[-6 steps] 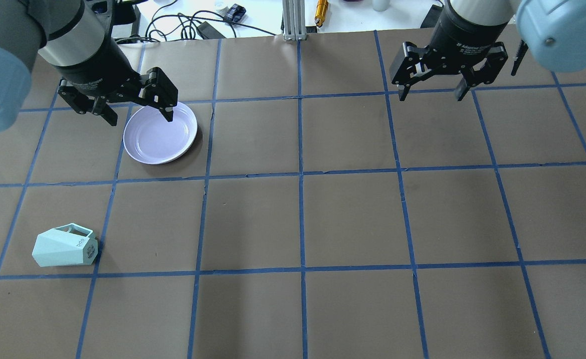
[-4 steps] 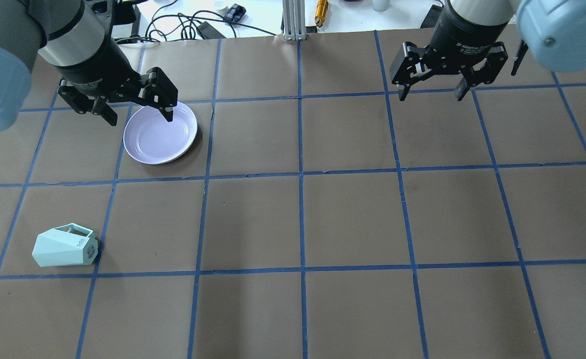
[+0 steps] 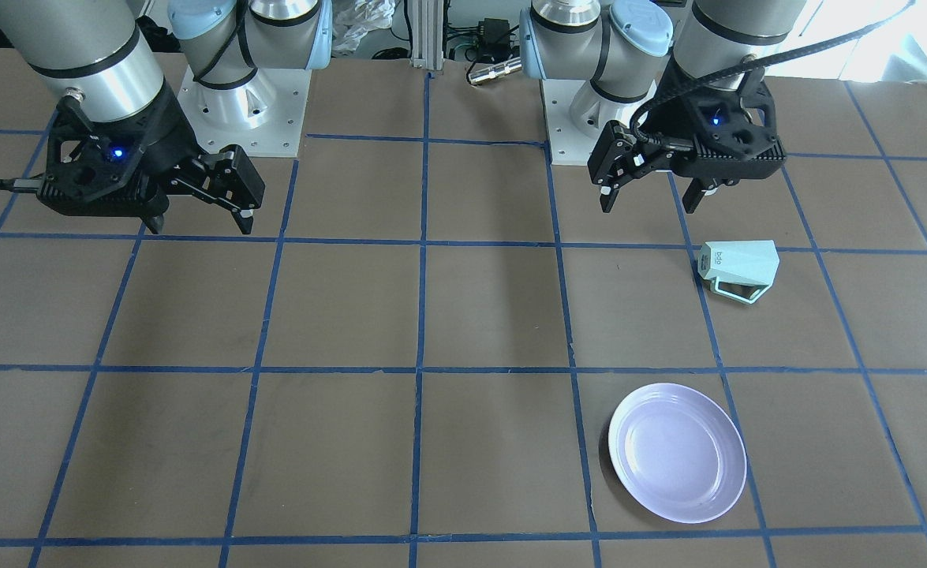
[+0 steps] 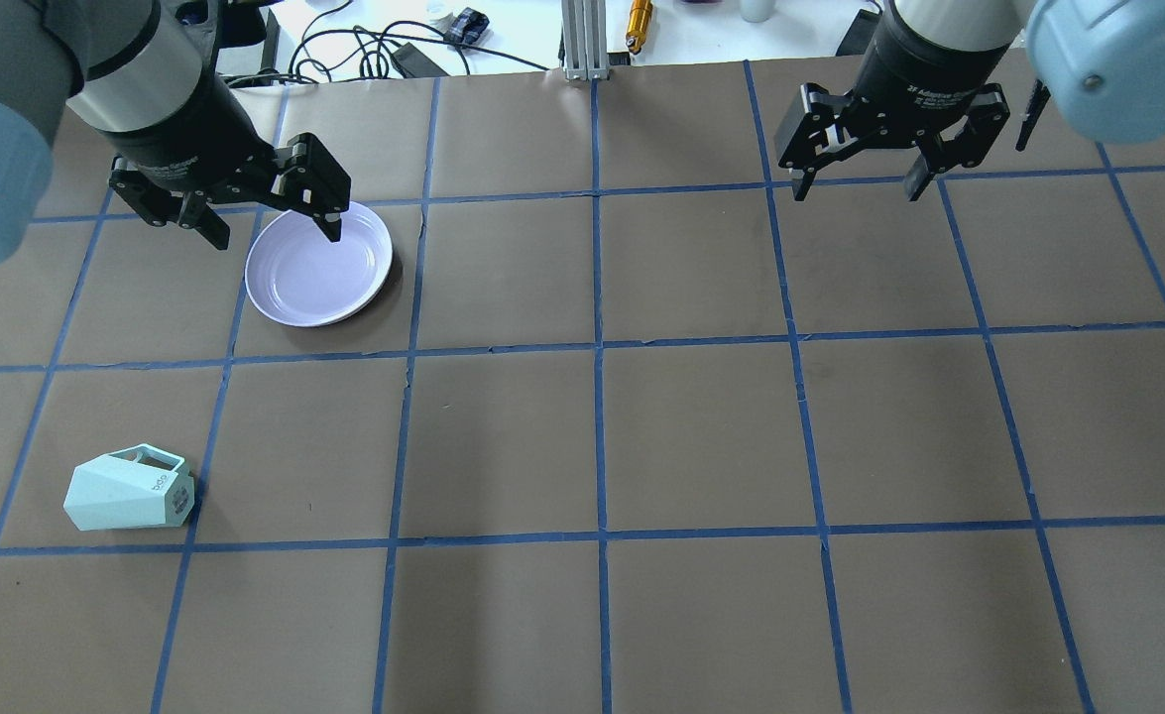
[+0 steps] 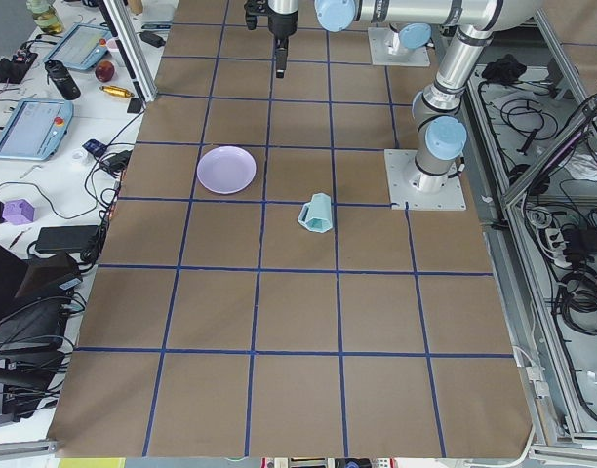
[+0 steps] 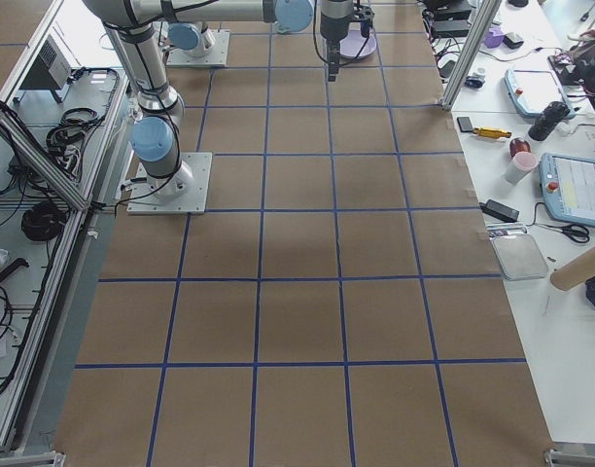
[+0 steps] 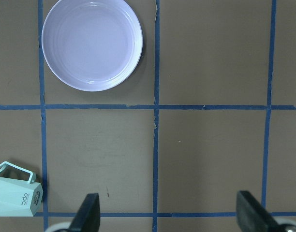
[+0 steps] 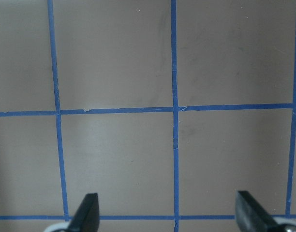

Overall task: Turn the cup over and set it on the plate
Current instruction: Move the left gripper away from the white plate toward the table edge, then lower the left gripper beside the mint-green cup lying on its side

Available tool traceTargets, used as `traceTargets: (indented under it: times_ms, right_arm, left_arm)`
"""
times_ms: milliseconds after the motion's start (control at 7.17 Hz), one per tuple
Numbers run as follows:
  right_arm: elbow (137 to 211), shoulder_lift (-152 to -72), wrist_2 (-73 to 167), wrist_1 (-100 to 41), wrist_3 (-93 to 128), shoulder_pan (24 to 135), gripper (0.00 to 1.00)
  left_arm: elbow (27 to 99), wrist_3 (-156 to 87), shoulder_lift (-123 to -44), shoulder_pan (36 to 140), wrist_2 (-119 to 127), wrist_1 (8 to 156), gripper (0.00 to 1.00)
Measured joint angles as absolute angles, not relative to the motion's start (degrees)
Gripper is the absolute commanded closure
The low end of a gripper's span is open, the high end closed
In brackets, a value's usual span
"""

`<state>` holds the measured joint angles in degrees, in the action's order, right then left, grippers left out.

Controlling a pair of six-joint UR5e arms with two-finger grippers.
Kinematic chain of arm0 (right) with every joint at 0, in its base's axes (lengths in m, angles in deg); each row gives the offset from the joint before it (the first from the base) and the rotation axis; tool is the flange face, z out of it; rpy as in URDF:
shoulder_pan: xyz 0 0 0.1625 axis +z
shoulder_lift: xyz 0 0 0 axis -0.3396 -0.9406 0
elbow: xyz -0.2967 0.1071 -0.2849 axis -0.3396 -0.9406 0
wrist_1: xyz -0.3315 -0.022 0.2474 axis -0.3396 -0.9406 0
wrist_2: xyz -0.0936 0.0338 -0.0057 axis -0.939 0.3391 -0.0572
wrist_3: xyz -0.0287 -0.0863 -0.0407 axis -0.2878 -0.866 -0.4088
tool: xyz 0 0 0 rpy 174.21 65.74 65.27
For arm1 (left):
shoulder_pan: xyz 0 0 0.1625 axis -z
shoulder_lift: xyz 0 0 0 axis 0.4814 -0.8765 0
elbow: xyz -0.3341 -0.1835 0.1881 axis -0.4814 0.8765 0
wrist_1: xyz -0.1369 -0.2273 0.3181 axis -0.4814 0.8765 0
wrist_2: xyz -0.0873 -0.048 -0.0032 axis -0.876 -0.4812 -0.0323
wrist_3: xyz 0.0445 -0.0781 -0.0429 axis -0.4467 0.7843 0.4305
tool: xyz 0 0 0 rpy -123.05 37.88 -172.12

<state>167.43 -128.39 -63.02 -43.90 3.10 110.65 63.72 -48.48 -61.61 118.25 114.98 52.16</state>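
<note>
The mint-green cup [image 4: 131, 488] lies on its side on the brown table at the near left, its base with dark lettering facing right and its handle away from me; it also shows in the front view [image 3: 738, 268] and at the left wrist view's lower left [image 7: 15, 195]. The lavender plate [image 4: 319, 266] sits bare farther back [image 3: 678, 452] [image 7: 92, 44]. My left gripper [image 4: 275, 236] is open and empty, high above the table, nearer me than the plate. My right gripper [image 4: 856, 193] is open and empty over the far right of the table [image 3: 199, 229].
Blue tape lines divide the brown table into squares. An aluminium post [image 4: 582, 40], a yellow tool [image 4: 639, 20] and cables [image 4: 364, 50] lie beyond the far edge. The two arm bases [image 3: 242, 102] [image 3: 581, 118] stand at the robot's side.
My left arm has shifted very slightly to the left. The cup, the plate and the right arm have not moved.
</note>
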Motion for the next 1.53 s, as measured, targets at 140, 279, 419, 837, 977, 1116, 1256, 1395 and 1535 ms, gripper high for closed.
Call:
traceTargets:
  times_ms: [140,279,419,837,977,1116,1256,1395,1535]
  right_arm:
    - [167.43,-128.39,-63.01,-43.92,3.10,110.65,0.00]
    - [167.42,-128.39,-63.02,-43.91,3.10,110.65,0.00]
    - [167.43,-128.40,-63.02,-43.90,3.10,110.65,0.00]
    - [167.42,-128.39,-63.02,-43.89,3.10,110.65,0.00]
    - [167.43,-128.40,-63.01,-43.89,3.10,110.64,0.00]
    - [167.43,-128.40,-63.01,-43.89,3.10,110.65,0.00]
    - [167.43,-128.40,-63.01,-43.90,3.10,110.65,0.00]
    - [167.43,-128.39,-63.01,-43.92,3.10,110.65,0.00]
    - [167.43,-128.39,-63.01,-43.91,3.10,110.65,0.00]
  left_arm:
    - [63.72,-48.48,-61.57,118.25,114.99,52.28,0.00]
    - [63.72,-48.49,-61.55,118.22,114.99,52.41,0.00]
    - [63.72,-48.49,-61.52,118.16,114.99,52.58,0.00]
    - [63.71,-48.47,-61.54,117.86,115.06,52.90,0.00]
    - [63.70,-49.38,-61.66,117.35,114.97,52.91,0.00]
    - [63.83,-52.28,-61.56,115.97,114.95,53.62,0.00]
    - [64.25,-55.81,-61.01,113.38,114.96,55.21,0.00]
    - [64.74,-59.41,-60.11,110.23,114.98,57.32,0.00]
    - [65.19,-63.64,-59.49,107.15,114.97,59.04,0.00]
